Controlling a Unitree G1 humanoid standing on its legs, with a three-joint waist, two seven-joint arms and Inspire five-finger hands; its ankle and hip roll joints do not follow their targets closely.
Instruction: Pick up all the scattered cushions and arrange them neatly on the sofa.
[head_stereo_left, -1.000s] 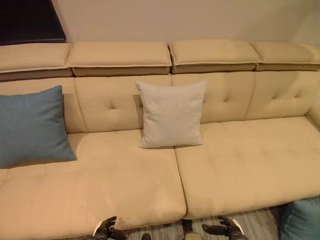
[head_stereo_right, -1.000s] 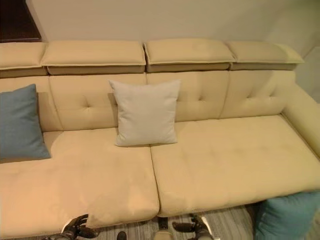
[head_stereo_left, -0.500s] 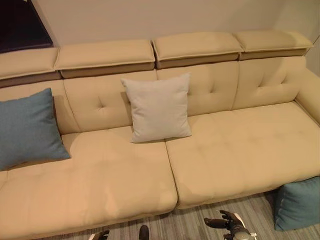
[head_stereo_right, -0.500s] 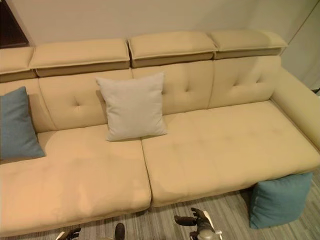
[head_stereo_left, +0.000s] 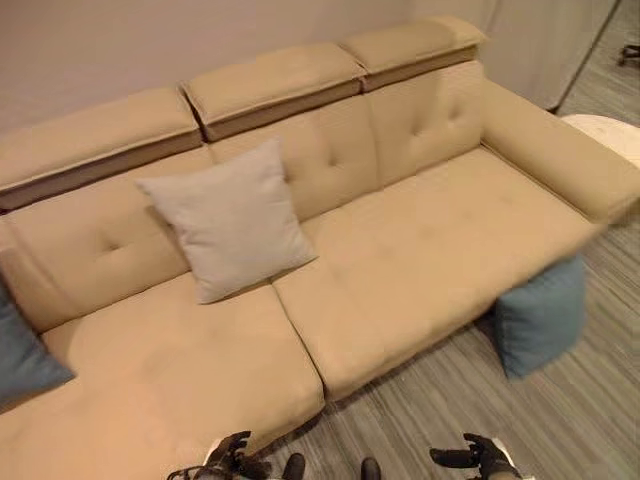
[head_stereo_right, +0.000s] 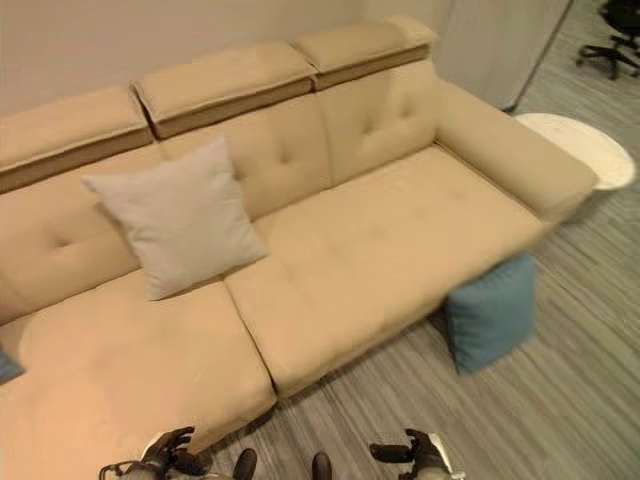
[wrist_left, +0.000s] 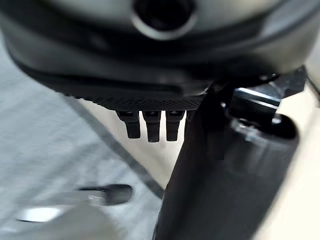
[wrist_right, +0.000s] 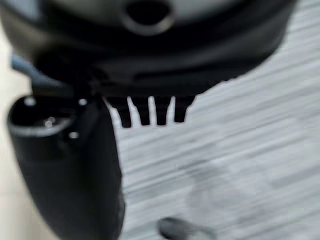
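Both hands hang low at the near edge of the head views, over the striped grey floor (head_stereo_left: 560, 400) in front of the sofa (head_stereo_left: 420, 240). The left hand (head_stereo_left: 232, 460) sits close to the front of the left seat cushion, and the right hand (head_stereo_left: 478, 458) is well apart from it, over bare floor. Each has its fingers loosely spread and nothing between them. The wrist views confirm this: in the left wrist view the left hand's fingers (wrist_left: 152, 127) reach out straight in a short row with only floor and the pale sofa edge past them, and in the right wrist view the right hand's fingers (wrist_right: 150, 112) are likewise straight above the striped floor, holding nothing.

A light grey cushion (head_stereo_left: 228, 220) stands tilted against the tufted sofa back, near the seam between the two seat cushions. A blue cushion (head_stereo_left: 25, 350) rests at the far left end of the sofa, mostly cut off by the frame edge. The teal cushion (head_stereo_right: 490, 312) is on the floor, pressed against the sofa's front at its right end, below the armrest (head_stereo_right: 515, 150).

The right eye view also shows a round white table (head_stereo_right: 585, 150) just beside the armrest and, farther off, a dark office chair (head_stereo_right: 615, 30).
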